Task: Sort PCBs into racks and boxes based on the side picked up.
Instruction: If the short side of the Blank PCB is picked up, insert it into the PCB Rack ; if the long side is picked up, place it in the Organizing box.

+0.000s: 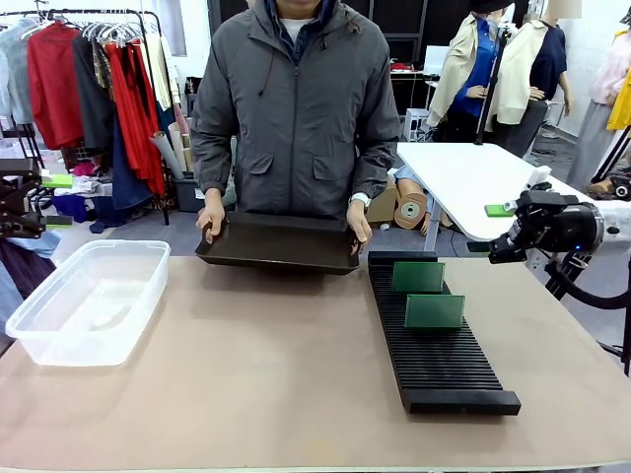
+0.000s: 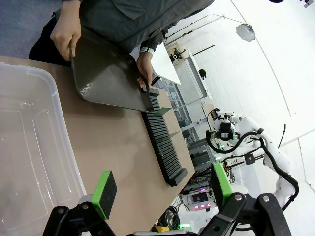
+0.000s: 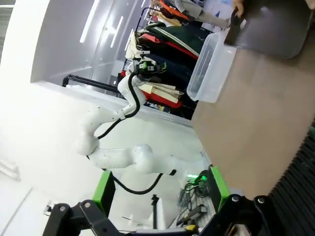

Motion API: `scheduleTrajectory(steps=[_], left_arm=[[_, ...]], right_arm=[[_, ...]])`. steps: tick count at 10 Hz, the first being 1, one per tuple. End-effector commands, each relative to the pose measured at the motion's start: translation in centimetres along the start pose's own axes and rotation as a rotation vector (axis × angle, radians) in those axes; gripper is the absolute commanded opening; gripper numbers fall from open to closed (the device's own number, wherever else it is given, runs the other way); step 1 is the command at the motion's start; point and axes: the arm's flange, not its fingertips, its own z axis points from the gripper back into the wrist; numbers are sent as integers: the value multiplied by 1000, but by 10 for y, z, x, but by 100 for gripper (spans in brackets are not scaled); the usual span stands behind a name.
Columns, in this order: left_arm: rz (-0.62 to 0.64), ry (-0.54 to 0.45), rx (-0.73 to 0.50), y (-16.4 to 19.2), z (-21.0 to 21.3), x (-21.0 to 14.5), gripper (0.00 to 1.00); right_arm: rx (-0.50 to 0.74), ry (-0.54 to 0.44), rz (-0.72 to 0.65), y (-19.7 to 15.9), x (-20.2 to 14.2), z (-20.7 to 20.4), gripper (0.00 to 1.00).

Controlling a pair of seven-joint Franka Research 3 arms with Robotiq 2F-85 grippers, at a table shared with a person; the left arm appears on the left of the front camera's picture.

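Two green PCBs (image 1: 418,277) (image 1: 435,310) stand upright in slots at the far end of the long black rack (image 1: 439,345), right of centre. The clear plastic box (image 1: 89,301) sits at the table's left and looks empty. My left gripper (image 1: 57,201) hovers open at the far left edge, beyond the box. My right gripper (image 1: 490,229) hangs open off the table's right side, level with the rack's far end. The left wrist view shows open fingers (image 2: 104,194) above the box (image 2: 29,147). In the right wrist view the fingers (image 3: 216,187) stand apart with nothing between them.
A person at the far side holds a shallow black tray (image 1: 276,241) by both ends, just above the table's far edge. The same tray (image 2: 110,78) shows beside the rack (image 2: 165,147). A white table (image 1: 473,182) stands behind at the right.
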Motion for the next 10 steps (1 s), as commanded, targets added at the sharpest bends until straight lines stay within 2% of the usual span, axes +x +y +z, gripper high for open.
scheduleTrajectory(steps=[1, 10], left_arm=[[2, 7, 1, -2, 1, 1, 100], [2, 7, 1, -2, 1, 1, 100]], right_arm=[[25, -2, -42, 15, -6, -5, 100], [10, 7, -19, 8, -2, -2, 100]])
